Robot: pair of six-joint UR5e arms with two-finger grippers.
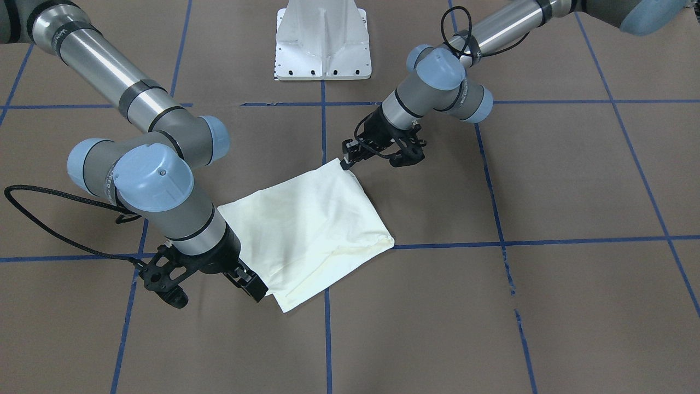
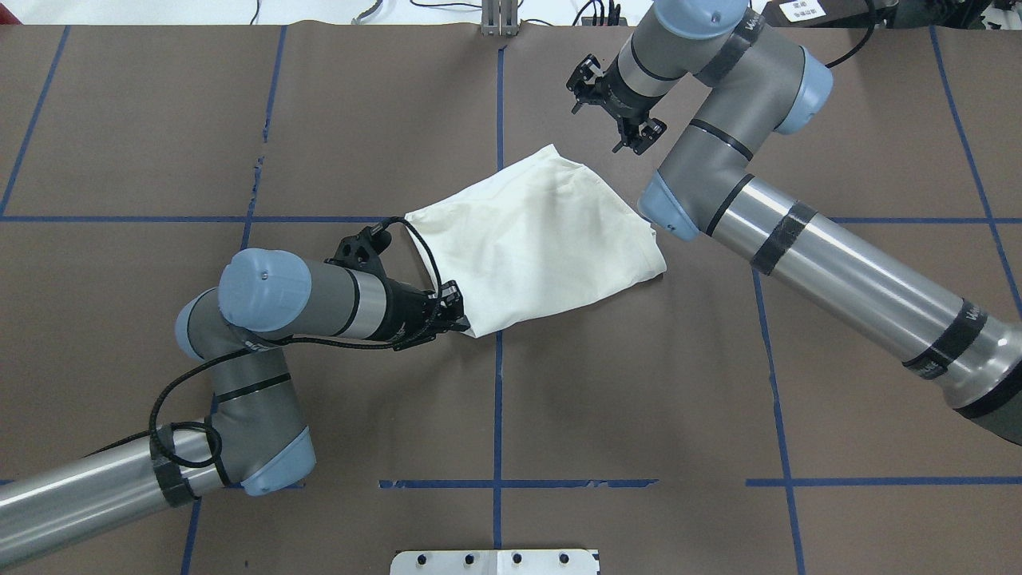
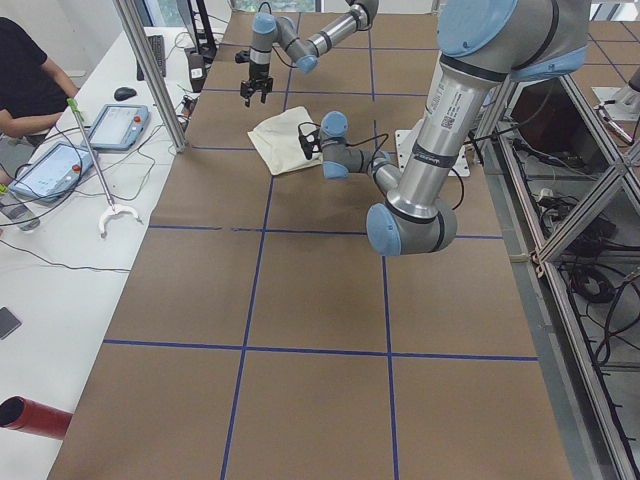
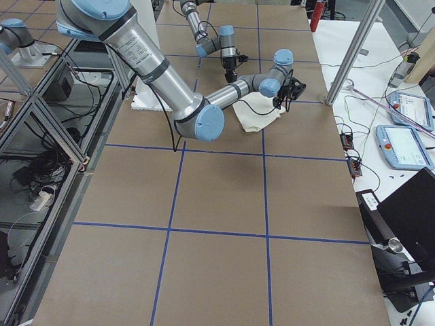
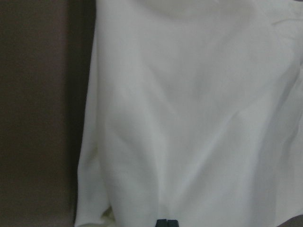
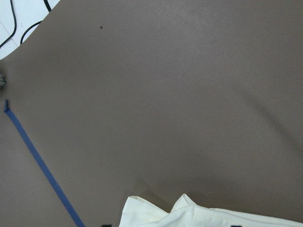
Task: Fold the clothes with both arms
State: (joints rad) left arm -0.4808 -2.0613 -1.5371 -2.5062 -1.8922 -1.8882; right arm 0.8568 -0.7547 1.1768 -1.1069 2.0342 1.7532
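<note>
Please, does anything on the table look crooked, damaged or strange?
Yes. The folded shirt lies askew to the tape grid. At the corner in the right wrist view, its layers do not line up. The tape is also torn in places.

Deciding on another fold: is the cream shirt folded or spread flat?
Folded: the cream shirt lies as a compact four-sided bundle, no sleeves or collar showing, layered edges at one corner.

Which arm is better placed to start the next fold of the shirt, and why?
Likely the left. The left gripper sits at a corner of the shirt, apparently pinching it; its wrist view is filled with cloth. The right gripper hangs beside the shirt's edge, holding nothing.
</note>
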